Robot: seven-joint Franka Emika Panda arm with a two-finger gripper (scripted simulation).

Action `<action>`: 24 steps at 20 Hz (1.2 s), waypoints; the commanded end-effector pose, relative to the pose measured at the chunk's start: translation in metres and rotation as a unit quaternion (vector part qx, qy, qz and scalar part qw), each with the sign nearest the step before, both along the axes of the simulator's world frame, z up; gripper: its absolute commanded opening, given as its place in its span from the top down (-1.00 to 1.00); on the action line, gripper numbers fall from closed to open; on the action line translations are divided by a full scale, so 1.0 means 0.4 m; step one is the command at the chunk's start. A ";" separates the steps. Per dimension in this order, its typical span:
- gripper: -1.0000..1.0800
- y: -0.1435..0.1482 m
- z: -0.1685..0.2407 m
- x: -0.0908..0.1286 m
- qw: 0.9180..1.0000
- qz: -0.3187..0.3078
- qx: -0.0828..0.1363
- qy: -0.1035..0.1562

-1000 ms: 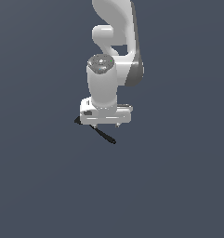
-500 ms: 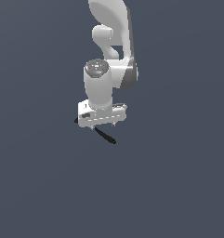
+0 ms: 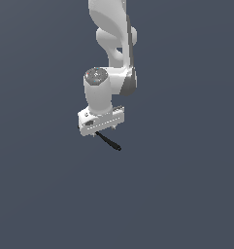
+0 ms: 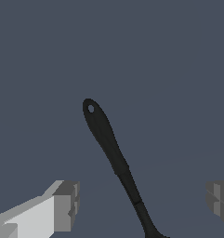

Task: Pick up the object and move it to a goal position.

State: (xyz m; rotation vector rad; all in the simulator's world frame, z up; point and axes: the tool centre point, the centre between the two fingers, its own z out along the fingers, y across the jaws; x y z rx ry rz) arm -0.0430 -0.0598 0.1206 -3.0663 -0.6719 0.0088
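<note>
Gripper [image 3: 101, 130] shifted left, one black utensil [image 4: 114, 158] beneath

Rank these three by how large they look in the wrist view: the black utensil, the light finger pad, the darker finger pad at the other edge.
1. Black utensil
2. Light finger pad
3. Darker finger pad, cut by the frame edge, so its rank is unsure.

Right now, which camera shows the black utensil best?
The wrist view. The utensil fills much of that picture, its rounded end with a small hole is plain, and it lies between the open end effector fingers. The exterior view shows only a short dark stretch sticking out below the end effector.
</note>
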 end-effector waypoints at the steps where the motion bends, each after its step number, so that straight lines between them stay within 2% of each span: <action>1: -0.92 -0.012 -0.017 -0.016 1.000 0.031 0.000 0.000; 7: -0.92 -0.038 -0.056 -0.056 0.995 0.103 -0.001 -0.001; 14: -0.92 -0.063 -0.097 -0.103 0.983 0.182 -0.001 -0.002; 24: -0.92 -0.081 -0.129 -0.144 0.968 0.249 0.000 -0.003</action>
